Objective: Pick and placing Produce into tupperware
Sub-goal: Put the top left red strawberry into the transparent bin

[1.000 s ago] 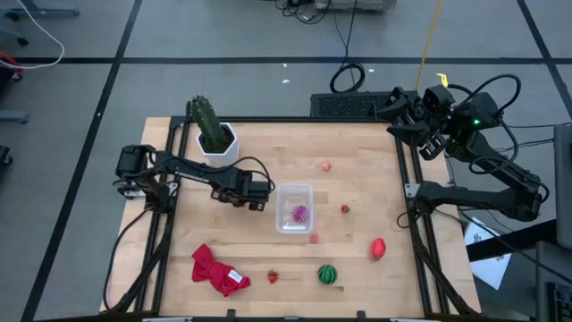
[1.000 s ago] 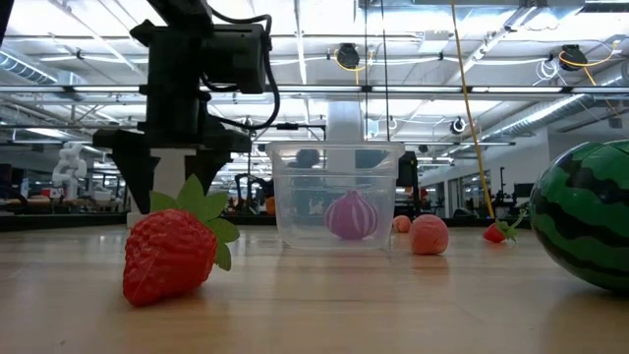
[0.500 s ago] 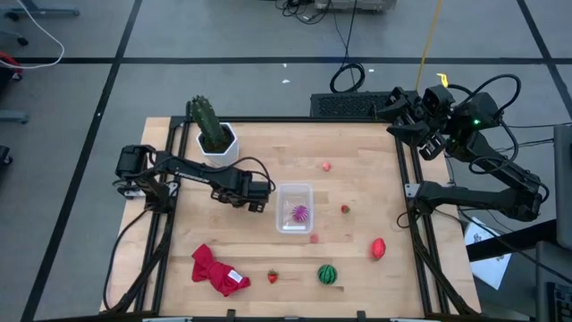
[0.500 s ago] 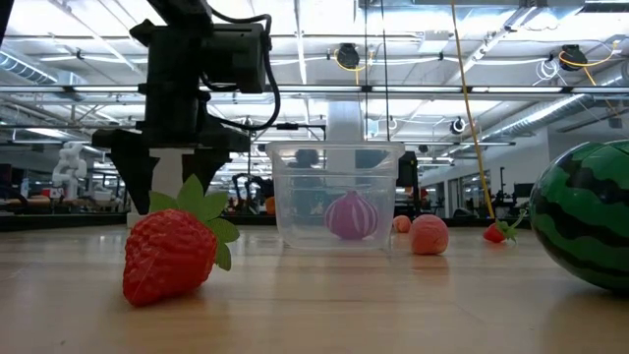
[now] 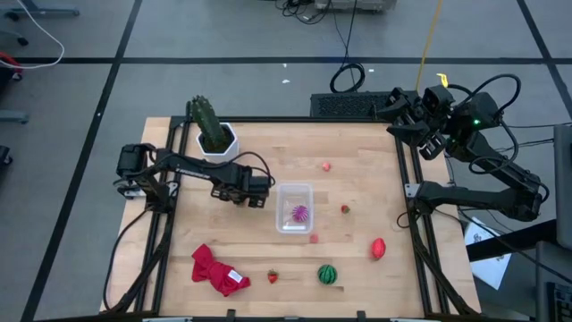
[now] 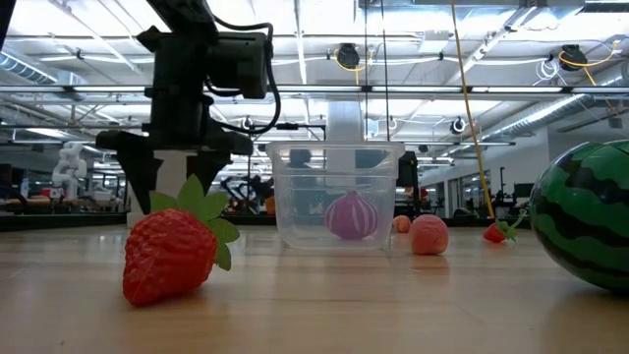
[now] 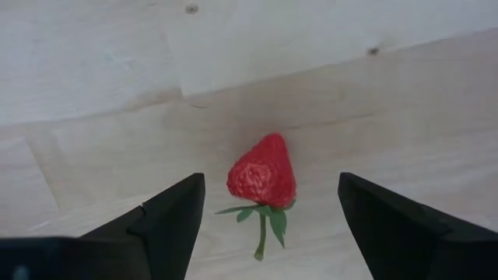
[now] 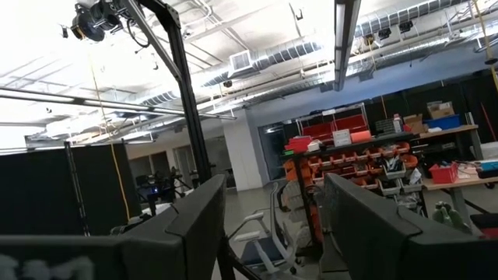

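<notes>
My left gripper (image 7: pixel 270 185) points down at the table, open, with one finger on each side of a small red strawberry (image 7: pixel 262 169) and a gap on both sides. The strawberry lies on its side on the wood; in the high view my left gripper (image 5: pixel 256 197) hides it. Just right of it stands the clear tupperware (image 5: pixel 294 207) with a purple striped ball (image 5: pixel 300 213) inside. A second strawberry (image 5: pixel 273 276) and a watermelon ball (image 5: pixel 328 274) lie near the front edge. My right gripper (image 8: pixel 272 225) is open, raised beyond the table's far right corner.
Small red pieces lie at the far middle (image 5: pixel 327 166), right of the tub (image 5: pixel 345 209), in front of it (image 5: pixel 314 238), and a larger one sits toward the right edge (image 5: pixel 379 248). A red cloth (image 5: pixel 214 270) lies front left. A cactus in a white pot (image 5: pixel 214 134) stands far left.
My left gripper has stayed over the strawberry; in the low view its fingers stand slightly closer together than before.
</notes>
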